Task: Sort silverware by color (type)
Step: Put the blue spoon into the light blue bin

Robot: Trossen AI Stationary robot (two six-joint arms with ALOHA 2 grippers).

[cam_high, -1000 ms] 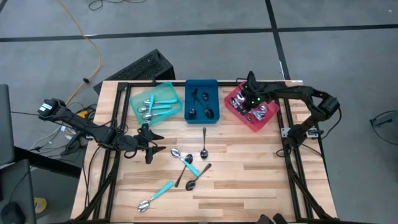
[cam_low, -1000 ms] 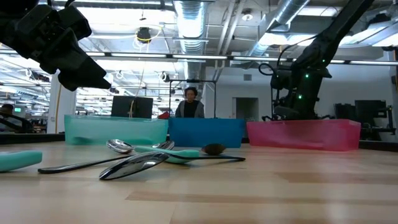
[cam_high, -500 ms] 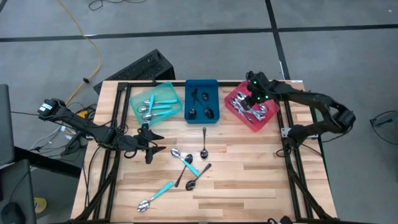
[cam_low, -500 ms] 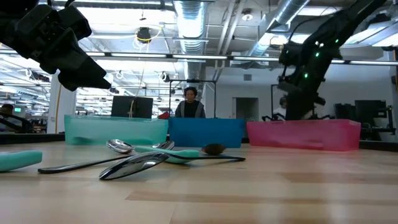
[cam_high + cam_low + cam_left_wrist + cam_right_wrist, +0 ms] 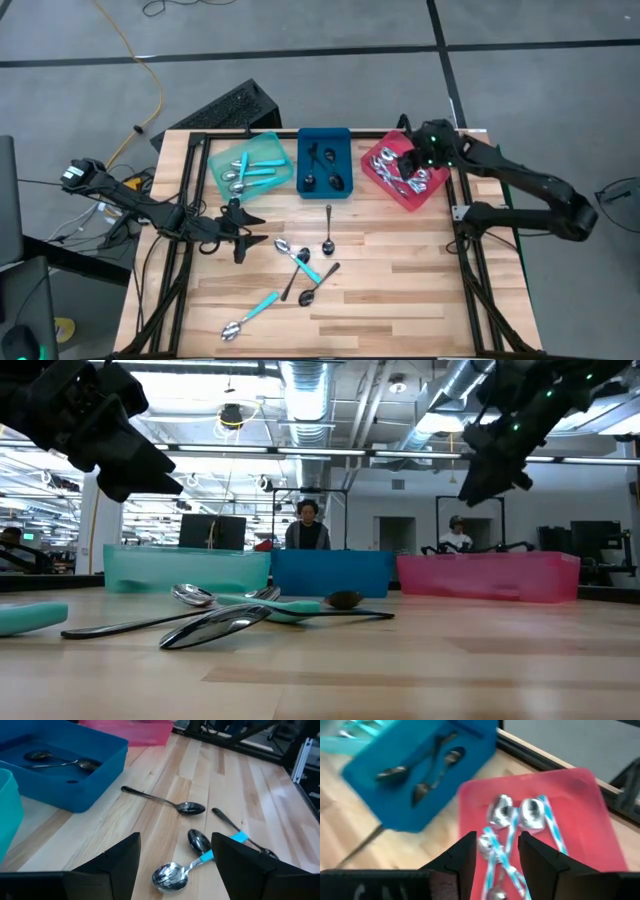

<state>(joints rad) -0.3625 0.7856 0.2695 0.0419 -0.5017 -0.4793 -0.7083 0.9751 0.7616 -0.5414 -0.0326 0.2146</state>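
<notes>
Spoons [image 5: 512,817] in red tray [image 5: 592,810] below right gripper [image 5: 495,851]

Right wrist view was motion-blurred — spoons in the red tray [image 5: 590,815] smeared, their count unclear. Low view: tray walls hid all contents; teal handle [image 5: 30,617] cut by the frame's edge — its bowl unseen.

Past the left gripper [image 5: 175,865], its fingers [image 5: 122,860] spread apart, loose spoons [image 5: 177,870] lie on the bench [image 5: 240,785]; three dark spoons [image 5: 60,762] rest in the blue tray [image 5: 95,785].
</notes>
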